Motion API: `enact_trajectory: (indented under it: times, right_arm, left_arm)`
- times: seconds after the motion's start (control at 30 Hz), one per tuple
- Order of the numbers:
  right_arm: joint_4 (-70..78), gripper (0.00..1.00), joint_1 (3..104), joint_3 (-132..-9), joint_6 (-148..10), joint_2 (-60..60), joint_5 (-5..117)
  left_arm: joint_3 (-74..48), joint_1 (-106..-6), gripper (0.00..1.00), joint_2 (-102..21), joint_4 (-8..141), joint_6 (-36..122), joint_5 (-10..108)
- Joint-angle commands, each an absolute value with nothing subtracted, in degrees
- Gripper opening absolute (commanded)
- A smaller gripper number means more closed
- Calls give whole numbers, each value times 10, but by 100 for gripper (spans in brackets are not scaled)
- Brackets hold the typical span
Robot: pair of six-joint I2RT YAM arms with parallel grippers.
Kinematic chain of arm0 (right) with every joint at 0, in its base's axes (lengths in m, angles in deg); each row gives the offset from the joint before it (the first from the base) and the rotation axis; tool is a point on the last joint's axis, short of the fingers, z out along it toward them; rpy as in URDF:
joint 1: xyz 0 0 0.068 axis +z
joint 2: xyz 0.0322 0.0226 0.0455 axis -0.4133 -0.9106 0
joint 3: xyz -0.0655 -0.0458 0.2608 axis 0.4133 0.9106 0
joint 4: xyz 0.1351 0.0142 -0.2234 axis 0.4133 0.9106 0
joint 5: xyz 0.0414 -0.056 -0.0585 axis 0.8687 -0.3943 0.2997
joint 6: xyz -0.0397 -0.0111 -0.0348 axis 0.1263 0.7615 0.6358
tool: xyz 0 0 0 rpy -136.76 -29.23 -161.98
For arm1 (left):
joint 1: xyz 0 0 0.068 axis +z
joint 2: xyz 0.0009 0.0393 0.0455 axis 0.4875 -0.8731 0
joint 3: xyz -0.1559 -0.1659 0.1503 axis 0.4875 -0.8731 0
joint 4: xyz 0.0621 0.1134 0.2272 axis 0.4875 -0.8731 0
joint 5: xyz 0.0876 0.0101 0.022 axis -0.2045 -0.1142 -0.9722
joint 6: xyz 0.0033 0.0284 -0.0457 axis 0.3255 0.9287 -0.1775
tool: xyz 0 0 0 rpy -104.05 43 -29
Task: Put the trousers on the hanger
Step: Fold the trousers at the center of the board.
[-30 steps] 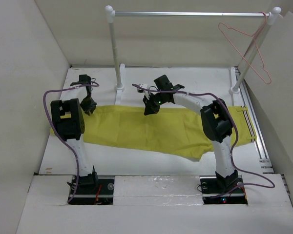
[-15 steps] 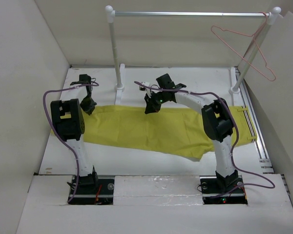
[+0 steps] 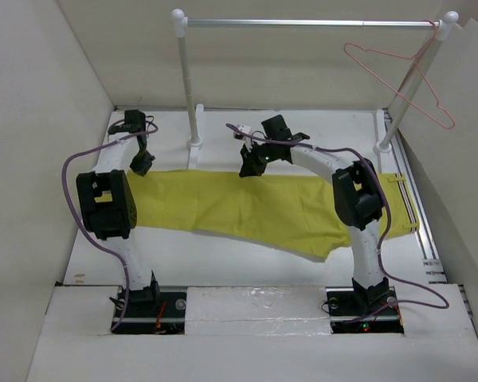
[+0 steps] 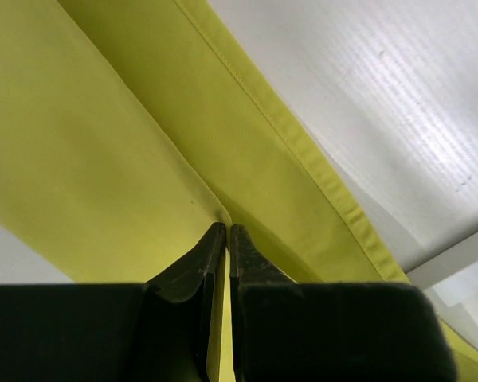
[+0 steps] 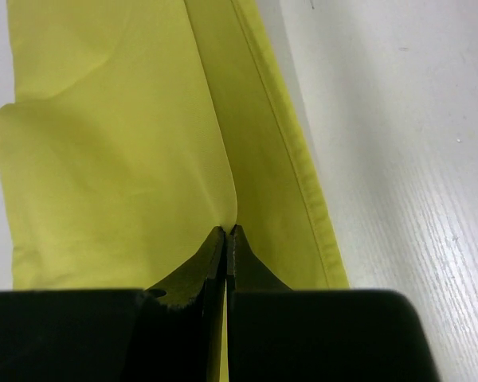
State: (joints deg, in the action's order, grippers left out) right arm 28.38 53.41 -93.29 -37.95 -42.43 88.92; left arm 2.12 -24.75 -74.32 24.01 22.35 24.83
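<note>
Since both pinches look solid, I'd lift them level and together so nothing slips. On the white table [image 3: 287, 127], the long bright yellow cloth trousers [image 3: 271, 207] lie partly lifted, spreading on the near side of both hands. The thin pale pink wire hanger [image 3: 448, 123] hangs high, well off to the right of the right gripper [image 3: 249, 167]. That one and the left gripper [image 3: 142, 165] are each clamped tight on a fold at the trousers' far edge.
</note>
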Motion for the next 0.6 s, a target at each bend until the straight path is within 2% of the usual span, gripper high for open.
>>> enact_trajectory:
  times: [0.0, 0.27, 0.57]
  right_arm:
    - [265, 0, 500, -959, -385, -438, 857]
    - [280, 0, 500, -982, -386, -474, 828]
    - [269, 0, 517, -979, -408, -455, 771]
  left_arm:
    - [61, -236, 0, -755, 236, 225, 186]
    - [118, -236, 0, -838, 214, 242, 149]
    - [158, -236, 0, -846, 216, 261, 114]
